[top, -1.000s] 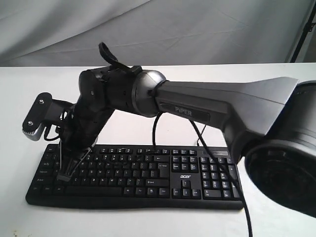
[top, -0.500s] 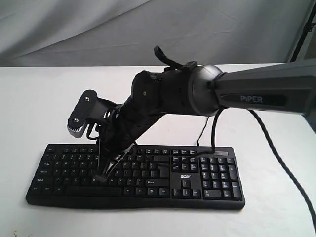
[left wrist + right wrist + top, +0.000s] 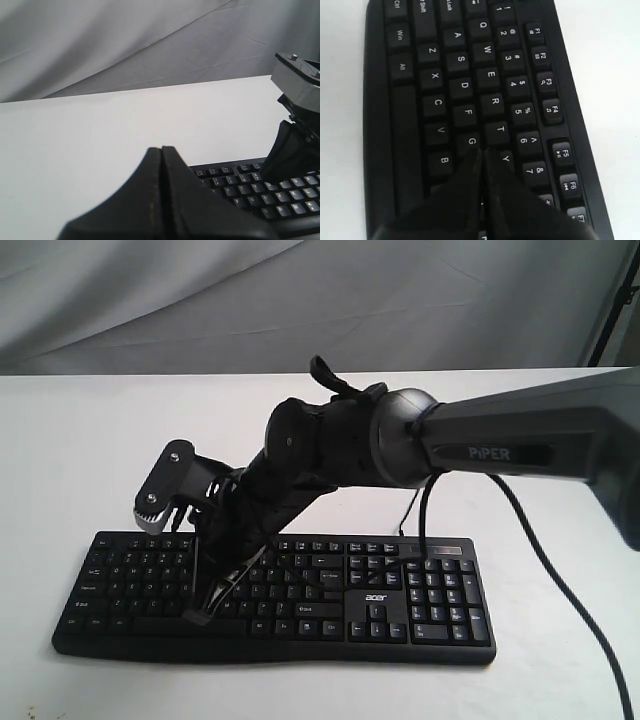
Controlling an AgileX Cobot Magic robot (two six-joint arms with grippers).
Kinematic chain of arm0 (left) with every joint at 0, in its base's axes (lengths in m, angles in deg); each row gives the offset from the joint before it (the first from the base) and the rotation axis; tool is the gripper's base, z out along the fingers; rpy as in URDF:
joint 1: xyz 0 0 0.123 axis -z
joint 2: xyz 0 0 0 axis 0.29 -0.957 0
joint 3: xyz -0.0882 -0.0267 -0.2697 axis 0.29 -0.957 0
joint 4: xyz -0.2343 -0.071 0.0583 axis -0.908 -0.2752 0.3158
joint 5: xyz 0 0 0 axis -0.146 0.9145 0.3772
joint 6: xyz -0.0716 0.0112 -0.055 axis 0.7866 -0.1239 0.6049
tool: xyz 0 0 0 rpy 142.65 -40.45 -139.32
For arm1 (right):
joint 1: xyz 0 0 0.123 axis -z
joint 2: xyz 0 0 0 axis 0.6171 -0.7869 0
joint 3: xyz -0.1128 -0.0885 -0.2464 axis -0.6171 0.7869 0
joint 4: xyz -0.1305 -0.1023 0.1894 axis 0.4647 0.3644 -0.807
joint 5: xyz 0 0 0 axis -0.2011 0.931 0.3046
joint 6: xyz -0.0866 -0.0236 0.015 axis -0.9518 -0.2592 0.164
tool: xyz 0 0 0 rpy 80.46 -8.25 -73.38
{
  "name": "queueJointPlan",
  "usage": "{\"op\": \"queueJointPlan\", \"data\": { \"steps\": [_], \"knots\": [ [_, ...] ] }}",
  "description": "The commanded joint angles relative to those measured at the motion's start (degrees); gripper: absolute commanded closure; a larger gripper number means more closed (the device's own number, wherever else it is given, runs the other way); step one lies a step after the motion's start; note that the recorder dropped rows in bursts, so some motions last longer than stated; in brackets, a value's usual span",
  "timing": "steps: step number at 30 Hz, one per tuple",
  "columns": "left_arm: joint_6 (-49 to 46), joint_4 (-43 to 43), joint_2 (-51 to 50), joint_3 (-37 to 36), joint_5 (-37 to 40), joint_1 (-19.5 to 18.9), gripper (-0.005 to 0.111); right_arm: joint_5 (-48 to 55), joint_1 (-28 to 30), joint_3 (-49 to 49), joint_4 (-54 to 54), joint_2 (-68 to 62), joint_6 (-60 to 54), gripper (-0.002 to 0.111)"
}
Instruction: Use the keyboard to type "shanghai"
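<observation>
Aiming shut right pincer [image 3: 480, 151] just past G on keyboard [image 3: 436, 102]; probably H, needing a straight single-key press.

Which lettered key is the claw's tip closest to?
The G key: the right claw's shut tip overlaps its corner in the wrist view; T and B lie farther.

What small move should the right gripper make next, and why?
Probably a short, straight push down. In the right wrist view the shut right gripper points just past the G key of the keyboard, where H should lie, hidden under it. Whether it already touches a key cannot be told.
</observation>
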Motion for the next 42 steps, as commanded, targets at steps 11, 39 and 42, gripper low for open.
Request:
{"op": "queueJointPlan", "data": {
  "steps": [11, 39, 42],
  "knots": [
    [0.2, 0.0, 0.2, -0.2, -0.3, 0.2, 0.107, 0.0, -0.4, 0.3, -0.4, 0.1, -0.7, 0.108],
    [0.2, 0.0, 0.2, -0.2, -0.3, 0.2, 0.107, -0.8, -0.3, 0.3, -0.5, -2.0, -1.9, 0.108],
    [0.2, 0.0, 0.2, -0.2, -0.3, 0.2, 0.107, -1.2, -0.3, 0.3, -1.8, -2.0, -3.2, 0.108]
  ]
}}
